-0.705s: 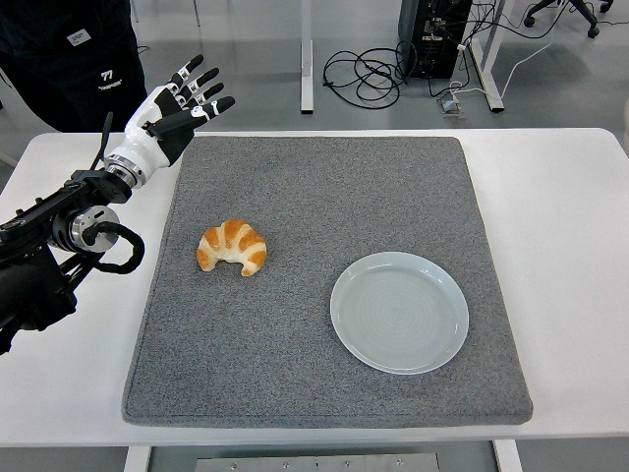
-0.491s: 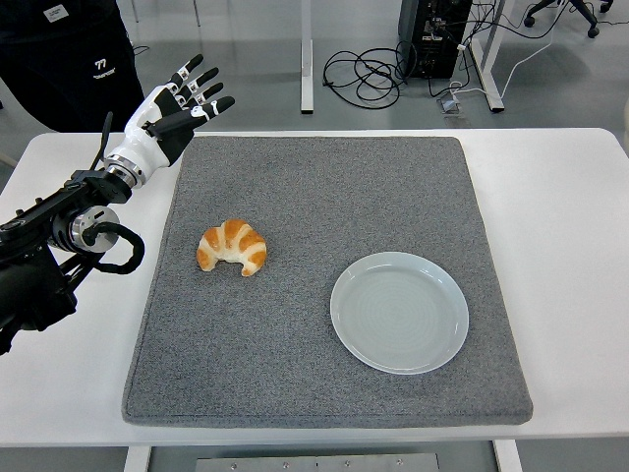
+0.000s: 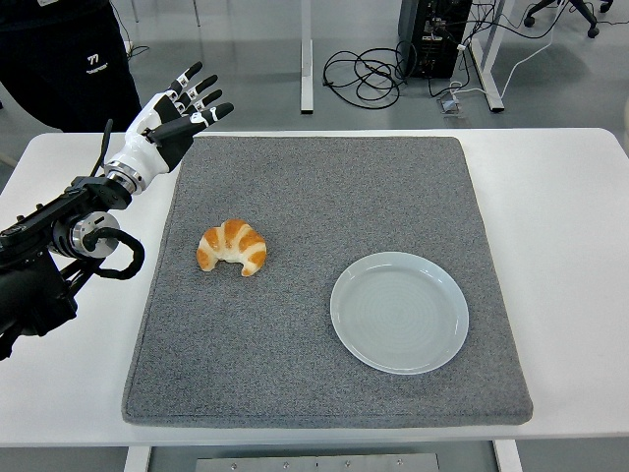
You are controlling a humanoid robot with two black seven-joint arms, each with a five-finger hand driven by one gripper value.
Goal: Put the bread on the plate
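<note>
We see one white bench [image 3: 560,197] carrying one grey mat [image 3: 324,197], one empty plate [image 3: 399,312], one croissant [image 3: 232,246] lying left of the plate, and our left hand [image 3: 167,123], fingers spread and holding nothing, still about where it was before.

We are seeing the left arm [image 3: 59,246] only in part: the picture's left edge is cutting it off, so its upper length is hidden from us. A person in dark clothing [image 3: 64,59] is standing at the top left, cropped by the top edge, with only the torso showing. The white print on that clothing is too small for us to read. The table [image 3: 570,246] is running past both side edges.
</note>
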